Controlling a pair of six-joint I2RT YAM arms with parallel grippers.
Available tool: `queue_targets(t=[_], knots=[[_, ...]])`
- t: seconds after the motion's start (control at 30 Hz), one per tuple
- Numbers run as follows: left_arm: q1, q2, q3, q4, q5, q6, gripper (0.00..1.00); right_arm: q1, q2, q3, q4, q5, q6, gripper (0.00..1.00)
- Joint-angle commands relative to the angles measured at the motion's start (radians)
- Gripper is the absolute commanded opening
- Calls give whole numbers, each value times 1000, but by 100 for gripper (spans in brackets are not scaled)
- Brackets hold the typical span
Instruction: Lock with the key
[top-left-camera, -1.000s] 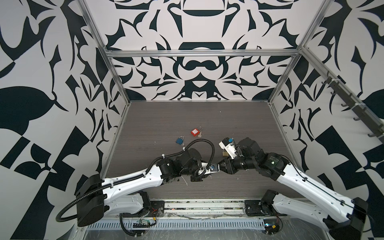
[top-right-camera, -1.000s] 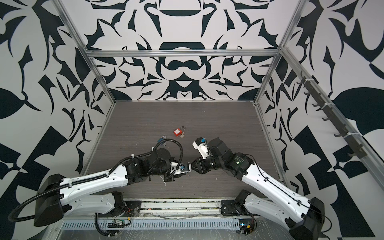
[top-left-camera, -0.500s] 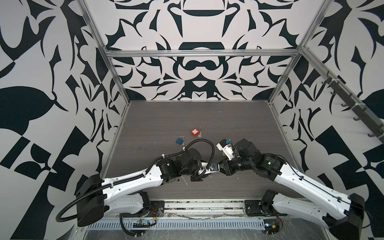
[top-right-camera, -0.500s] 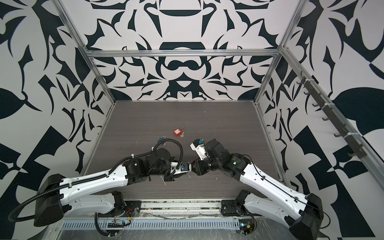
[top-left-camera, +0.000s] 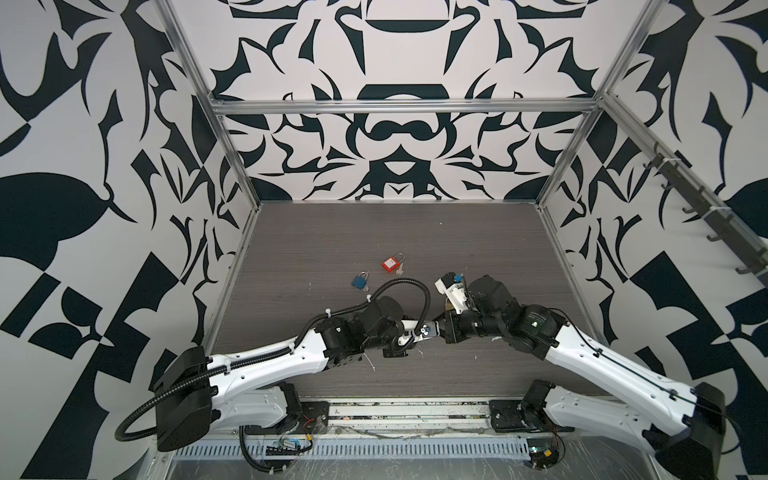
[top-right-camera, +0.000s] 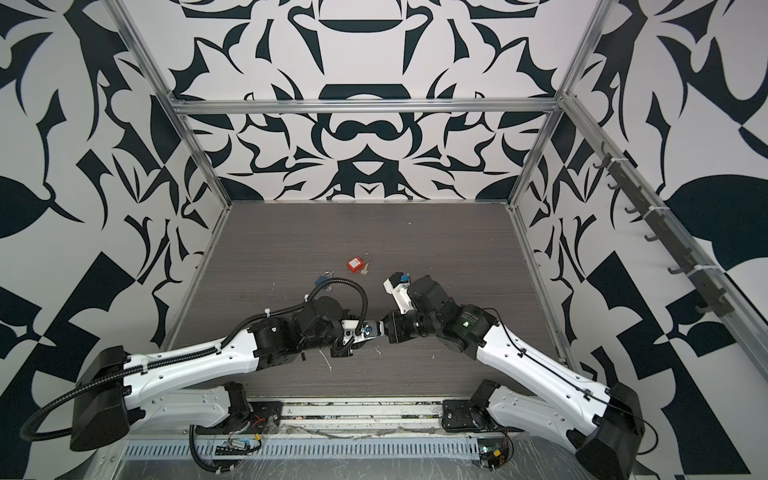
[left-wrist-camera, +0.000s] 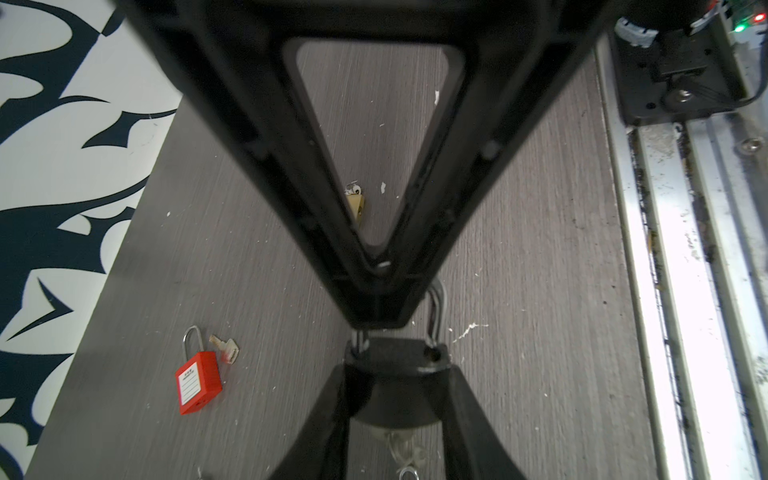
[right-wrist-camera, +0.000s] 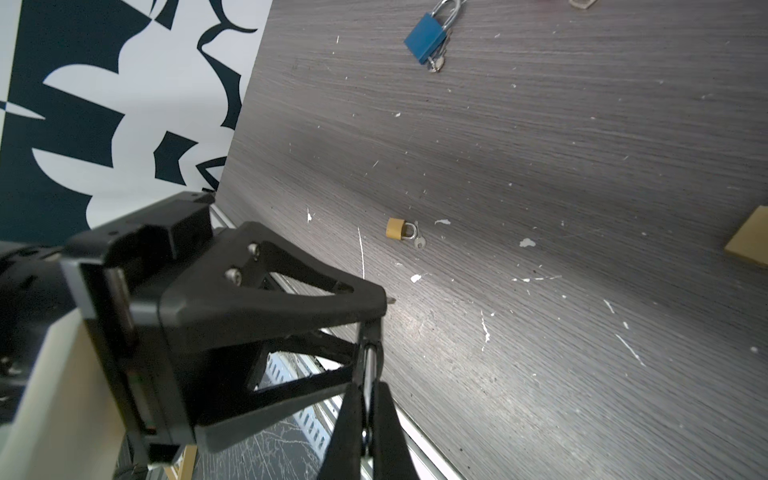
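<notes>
My left gripper (left-wrist-camera: 397, 374) is shut on the body of a black padlock (left-wrist-camera: 399, 361), held above the table near its front edge. The silver shackle (left-wrist-camera: 435, 316) is raised, with one leg clear of its hole. A pale key (left-wrist-camera: 401, 451) with a ring hangs blurred from the body's other end. My right gripper (right-wrist-camera: 368, 388) is shut on the shackle (right-wrist-camera: 369, 365). Both top views show the left gripper (top-left-camera: 427, 331) (top-right-camera: 371, 331) meeting the right gripper (top-left-camera: 444, 329) (top-right-camera: 385, 328) tip to tip.
On the table behind lie a red padlock (top-left-camera: 390, 264) with a loose key (top-left-camera: 400, 272) and a blue padlock (top-left-camera: 360, 280). A small brass padlock (right-wrist-camera: 397, 228) with a key lies beyond the left gripper. A metal rail (left-wrist-camera: 681, 291) runs along the front edge.
My right gripper has closed on the padlock's shackle. The left arm has moved a little toward the back with the padlock body.
</notes>
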Motion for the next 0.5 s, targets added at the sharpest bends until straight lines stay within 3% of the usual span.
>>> queue_targets(t=[0.0,0.47], knots=[[6,10,2,170,-97,-4,0,16,18,-6,34,-59,38,0],[7,4,38,239,-81,-37,0,16,67,-54,105,-64,65,0]])
